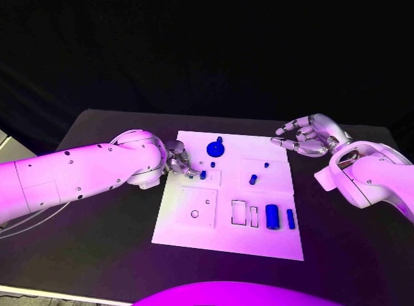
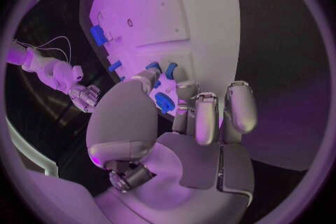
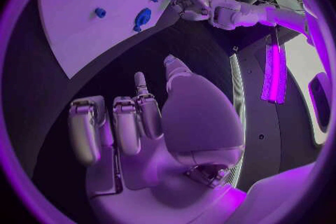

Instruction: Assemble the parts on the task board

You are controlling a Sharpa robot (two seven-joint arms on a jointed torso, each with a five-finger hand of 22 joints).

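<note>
At frame centre-left, the left hand (image 1: 181, 162) is held over the board (image 1: 227, 236) edge, a small blue part (image 2: 164, 102) standing by its fingertips. At upper right, the right hand (image 1: 308, 137) is held off the board, fingers apart, nothing gripped. More parts (image 1: 273, 217) lie lower right on the board.

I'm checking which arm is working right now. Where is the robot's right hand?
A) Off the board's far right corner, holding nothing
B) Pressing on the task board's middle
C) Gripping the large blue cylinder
A: the right hand is beside the task board, fingers apart and holding nothing.
</note>
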